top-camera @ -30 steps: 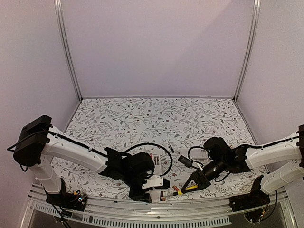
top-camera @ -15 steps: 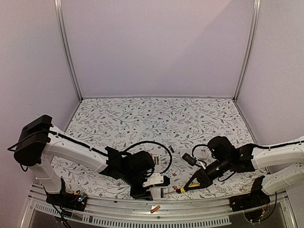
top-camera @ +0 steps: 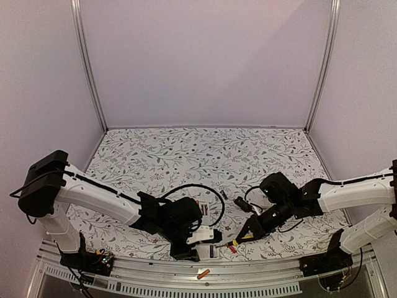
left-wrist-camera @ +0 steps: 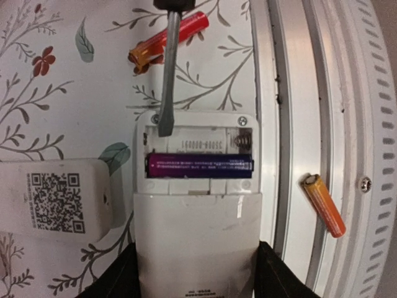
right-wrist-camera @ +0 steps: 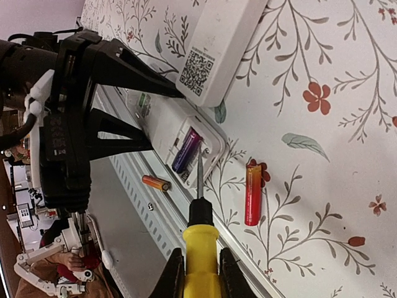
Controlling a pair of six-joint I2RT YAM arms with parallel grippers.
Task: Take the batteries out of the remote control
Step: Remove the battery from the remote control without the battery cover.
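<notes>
Floral-print tabletop (top-camera: 205, 155), near edge: remote unloading, both my arms engaged.
One white plastic remote control (left-wrist-camera: 198, 248) clamped in my left gripper (left-wrist-camera: 197, 276); its open compartment (left-wrist-camera: 198, 146) holds one purple-blue cylindrical cell (left-wrist-camera: 200, 166), just ahead of those fingers. My right gripper (right-wrist-camera: 200, 270) clenches a yellow-handled screwdriver (right-wrist-camera: 200, 245), tip beside that cell. One red-orange cell (left-wrist-camera: 189, 25) on the tabletop; one orange cell (left-wrist-camera: 323, 205) on the metal rail (left-wrist-camera: 291, 93), new since a second ago.

- table (top-camera: 205, 149): white, grey leaf sprigs, red flowers
- rail (left-wrist-camera: 291, 124): silver-grey
- remote control (left-wrist-camera: 197, 230): white
- battery in its bay (left-wrist-camera: 200, 166): dark purple-blue, pale print
- loose battery on table (left-wrist-camera: 189, 26): red into orange
- battery on rail (left-wrist-camera: 323, 205): orange
- screwdriver (right-wrist-camera: 201, 251): yellow handle, black collar, grey shaft
- QR piece (left-wrist-camera: 53, 198): white, black code
</notes>
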